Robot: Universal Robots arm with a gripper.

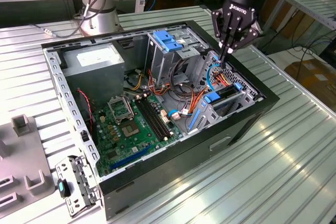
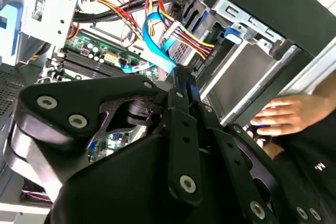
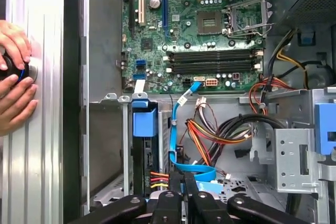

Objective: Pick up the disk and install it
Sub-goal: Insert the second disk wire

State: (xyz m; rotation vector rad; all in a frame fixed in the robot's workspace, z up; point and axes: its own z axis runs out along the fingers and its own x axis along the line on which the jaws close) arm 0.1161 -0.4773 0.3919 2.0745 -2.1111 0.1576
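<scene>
We see black gripper (image 1: 229, 51) poised, fingers pressed together, above blue-railed grey disk (image 1: 223, 94) seated in steel bay

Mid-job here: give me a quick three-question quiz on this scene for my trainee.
1. True or false: the disk sits inside the drive cage.
2. The end effector hovers closest to: A) the blue data cable B) the power supply C) the memory slots.
3. What rests on the table beside the computer case?
Key: 1 true; 2 A; 3 a grey plastic fixture and a metal bracket.
</scene>
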